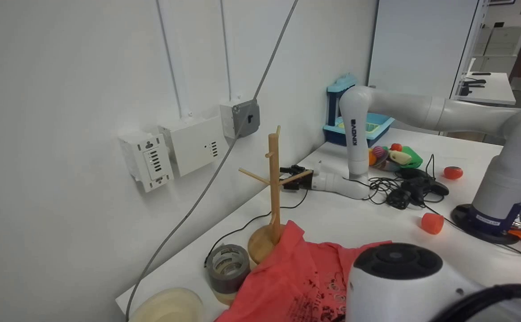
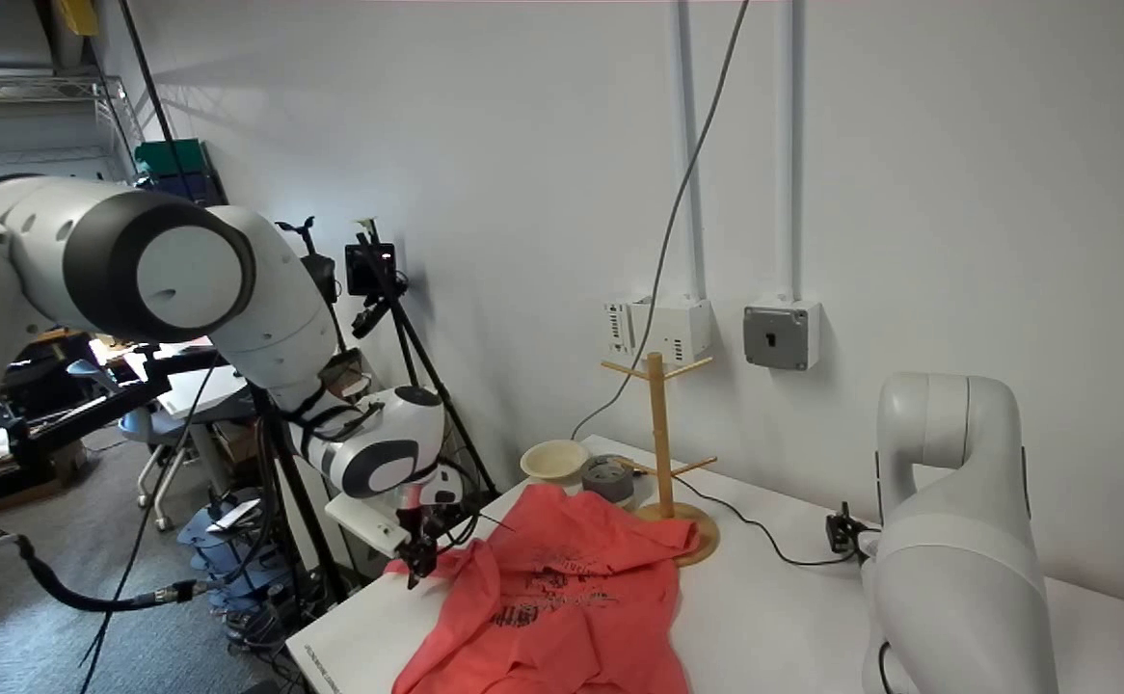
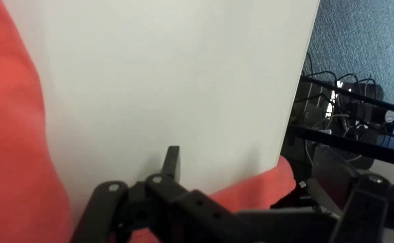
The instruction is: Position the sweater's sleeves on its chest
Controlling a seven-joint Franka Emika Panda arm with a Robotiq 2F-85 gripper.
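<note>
Your hand (image 3: 252, 165) spread wide, nothing gripped, you seem about to grasp the sleeve (image 2: 454, 563) at left; next, pinch it and carry it right, onto the chest (image 2: 572, 578).

On the right in an exterior view, the brand name KINOVA (image 1: 354, 132) runs up the pale robot arm (image 1: 430, 112), and a label (image 1: 487, 219) on its dark base (image 1: 479, 230) seems to end in LAB, though too small to be sure. In both exterior views the dark print (image 2: 550, 583) on the front of the sweater (image 2: 572, 631) shows lettering too blurred to read. The writing inside the grey tape roll (image 1: 229, 282) and the tiny line of characters (image 2: 319, 669) along the near left edge of the table (image 2: 384, 627) are illegible.
</note>
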